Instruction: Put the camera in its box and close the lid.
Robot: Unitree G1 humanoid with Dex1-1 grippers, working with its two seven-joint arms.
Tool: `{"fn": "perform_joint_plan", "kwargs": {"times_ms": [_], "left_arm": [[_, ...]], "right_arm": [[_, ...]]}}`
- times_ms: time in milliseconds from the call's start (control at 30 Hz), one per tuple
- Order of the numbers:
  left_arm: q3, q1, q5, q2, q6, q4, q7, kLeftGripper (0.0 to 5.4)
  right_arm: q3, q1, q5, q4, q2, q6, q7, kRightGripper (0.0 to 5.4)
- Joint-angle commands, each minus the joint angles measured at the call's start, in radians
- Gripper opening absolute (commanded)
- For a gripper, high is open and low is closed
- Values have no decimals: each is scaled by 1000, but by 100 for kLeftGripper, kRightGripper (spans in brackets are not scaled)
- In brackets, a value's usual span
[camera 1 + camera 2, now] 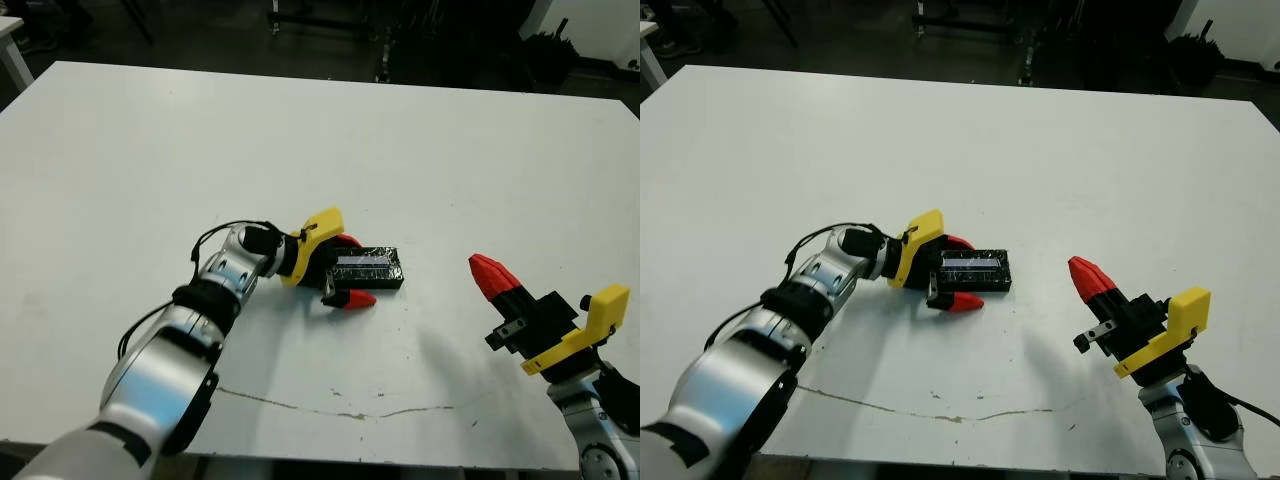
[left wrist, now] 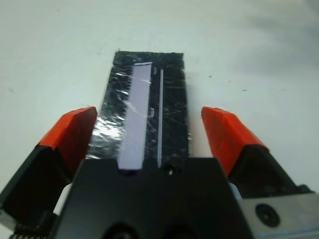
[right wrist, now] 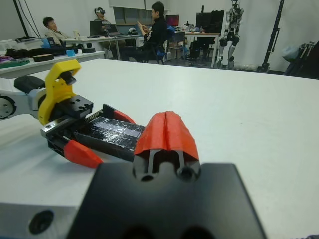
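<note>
L gripper (image 1: 342,270) jaws open, straddling lidded box (image 1: 368,268), long axis left-right; R gripper (image 1: 495,277) closed, empty, well right.

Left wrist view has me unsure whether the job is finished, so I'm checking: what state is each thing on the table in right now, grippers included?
lid: on the box, closed, shiny top up.
box: flat on the table, covered by the lid.
camera: not visible.
left gripper: open, fingers either side of the box.
right gripper: shut, empty, apart from the box.
</note>
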State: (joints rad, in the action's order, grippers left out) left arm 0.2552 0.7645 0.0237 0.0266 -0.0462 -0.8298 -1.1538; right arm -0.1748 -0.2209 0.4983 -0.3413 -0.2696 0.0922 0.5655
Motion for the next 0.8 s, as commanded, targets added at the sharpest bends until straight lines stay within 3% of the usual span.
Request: {"fn": "perform_joint_plan", "kwargs": {"times_ms": [33,233,433,667,800], "left_arm": [[-27,-33,77,-5,-88,134,-33,539],[-59,-81,172,65,-191,321,-74,539],[-138,-134,269,114,-206,452,-38,539],[-254,-259,256,141,-140,655,260,539],[-326,-408,285,47,-98,820,503,527]], "right_arm": [[-3,-3,10,-2,-8,12,-2,0],[-1,-4,8,-3,-8,6,-5,0],[-6,-3,11,-1,-9,6,-6,0],[-7,-2,3,3,-7,-7,-6,0],[-10,-4,-2,-3,8,-14,-27,0]]}}
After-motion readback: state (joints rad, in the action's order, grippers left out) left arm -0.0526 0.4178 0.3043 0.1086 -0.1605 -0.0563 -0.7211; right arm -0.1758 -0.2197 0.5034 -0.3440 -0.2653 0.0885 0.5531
